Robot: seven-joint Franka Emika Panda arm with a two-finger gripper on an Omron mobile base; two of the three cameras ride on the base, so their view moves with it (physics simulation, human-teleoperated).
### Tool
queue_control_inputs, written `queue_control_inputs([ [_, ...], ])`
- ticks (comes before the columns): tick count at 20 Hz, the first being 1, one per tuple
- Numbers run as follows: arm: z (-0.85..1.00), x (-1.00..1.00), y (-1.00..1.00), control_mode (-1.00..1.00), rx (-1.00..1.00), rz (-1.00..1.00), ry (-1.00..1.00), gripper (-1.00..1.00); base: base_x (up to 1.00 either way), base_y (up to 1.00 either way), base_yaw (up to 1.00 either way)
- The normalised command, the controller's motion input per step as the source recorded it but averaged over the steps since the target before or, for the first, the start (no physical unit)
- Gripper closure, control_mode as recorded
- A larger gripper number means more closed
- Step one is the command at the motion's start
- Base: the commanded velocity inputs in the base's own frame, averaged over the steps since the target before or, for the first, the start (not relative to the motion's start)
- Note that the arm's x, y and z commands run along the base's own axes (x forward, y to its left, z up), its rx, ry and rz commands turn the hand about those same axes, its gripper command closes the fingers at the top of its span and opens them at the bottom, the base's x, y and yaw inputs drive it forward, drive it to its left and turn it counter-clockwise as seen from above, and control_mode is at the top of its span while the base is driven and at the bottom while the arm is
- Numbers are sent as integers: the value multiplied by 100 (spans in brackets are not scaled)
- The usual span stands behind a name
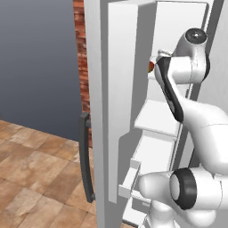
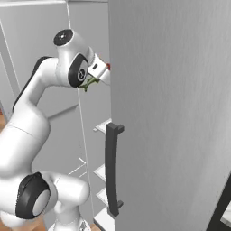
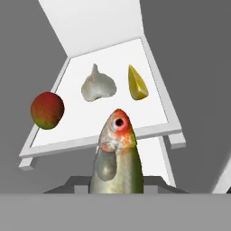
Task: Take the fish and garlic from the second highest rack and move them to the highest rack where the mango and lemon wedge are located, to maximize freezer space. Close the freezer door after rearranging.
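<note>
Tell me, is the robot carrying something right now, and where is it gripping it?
Yes, the fish. It rises head-first from the gripper, so the hold is lower on its body; the exact spot is hidden.

In the hand view the highest rack (image 3: 149, 128) is a white shelf with a low pale front lip. Three things lie on it: the mango (image 3: 47, 110) at its left edge near the front, the garlic (image 3: 98, 85) in the middle toward the back, and the lemon wedge (image 3: 136, 83) just to the right of the garlic, apart from it
</note>
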Motion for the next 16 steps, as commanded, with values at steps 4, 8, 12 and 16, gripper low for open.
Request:
queue_control_inputs([
  [4,9,67,0,-100,0,0,0,100,0,0,0],
  [8,0,63,0,-100,0,0,0,100,0,0,0],
  [12,-7,57,-2,-100,0,0,0,100,0,0,0],
  [16,-12,60,-9,-100,0,0,0,100,0,0,0],
])
